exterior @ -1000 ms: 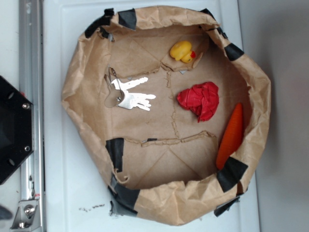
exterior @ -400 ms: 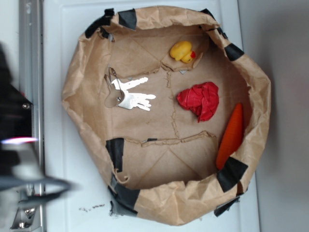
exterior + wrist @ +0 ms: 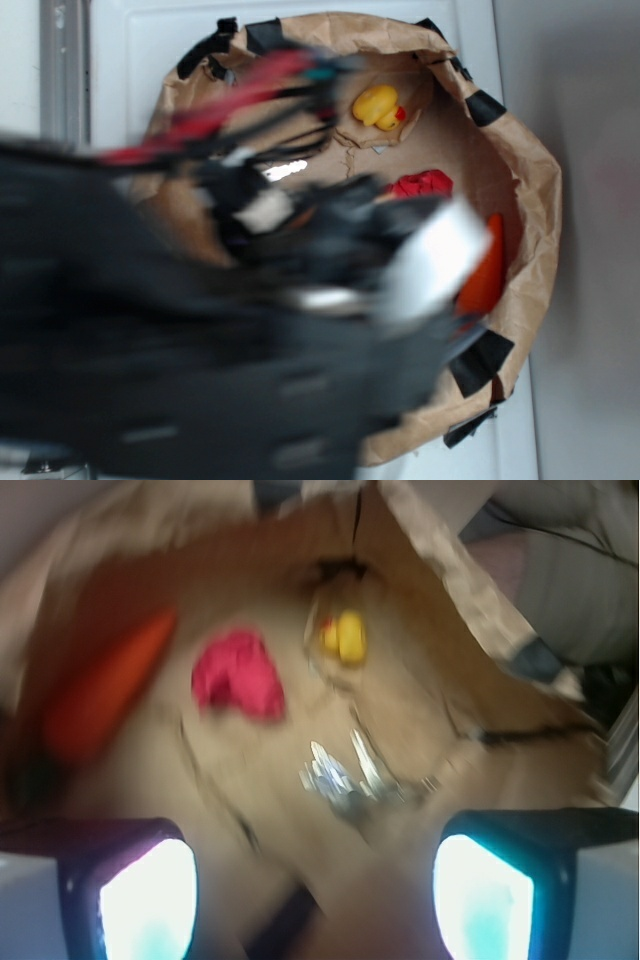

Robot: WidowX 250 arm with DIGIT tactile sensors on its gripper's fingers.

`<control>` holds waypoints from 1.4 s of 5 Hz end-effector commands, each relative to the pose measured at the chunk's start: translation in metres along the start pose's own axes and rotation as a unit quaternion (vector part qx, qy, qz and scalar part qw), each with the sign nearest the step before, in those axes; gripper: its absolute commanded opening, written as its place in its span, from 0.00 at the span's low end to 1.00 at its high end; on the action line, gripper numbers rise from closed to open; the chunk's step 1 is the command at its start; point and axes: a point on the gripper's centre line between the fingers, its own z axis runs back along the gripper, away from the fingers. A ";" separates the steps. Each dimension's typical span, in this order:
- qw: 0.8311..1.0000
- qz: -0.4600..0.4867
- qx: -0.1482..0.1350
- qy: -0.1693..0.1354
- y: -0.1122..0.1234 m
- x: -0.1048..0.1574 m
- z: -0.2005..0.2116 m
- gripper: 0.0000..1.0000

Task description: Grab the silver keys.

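We are watching the arm (image 3: 200, 340) sweeping, heavily blurred, over the crumpled brown paper bag (image 3: 530, 210) that is lying opened out on the white surface (image 3: 130, 50). From the wrist camera, the tool (image 3: 315, 880) is standing released, its 2 glowing pads (image 3: 148, 898) spread wide with nothing between them. The silver keys (image 3: 345, 773) are lying flat on the bag's floor, above the gap between the pads, clear of the yellow duck (image 3: 342, 637), the red crumpled scrap (image 3: 238, 675) and the orange carrot (image 3: 100, 695). In the exterior view we are seeing only a bright sliver of the keys (image 3: 285, 170) past the arm. We are judging them light, stiff, thin and slippery, likely to skate on paper; pinching across the stacked blades near the ring looks the surest hold.
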 end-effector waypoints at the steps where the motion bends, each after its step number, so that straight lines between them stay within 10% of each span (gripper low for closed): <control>1: 0.966 0.258 -0.008 0.021 0.027 0.031 -0.034 1.00; 2: 0.941 0.335 0.002 0.040 0.045 0.016 -0.045 1.00; 7: 0.941 0.332 0.017 0.062 0.042 0.017 -0.051 1.00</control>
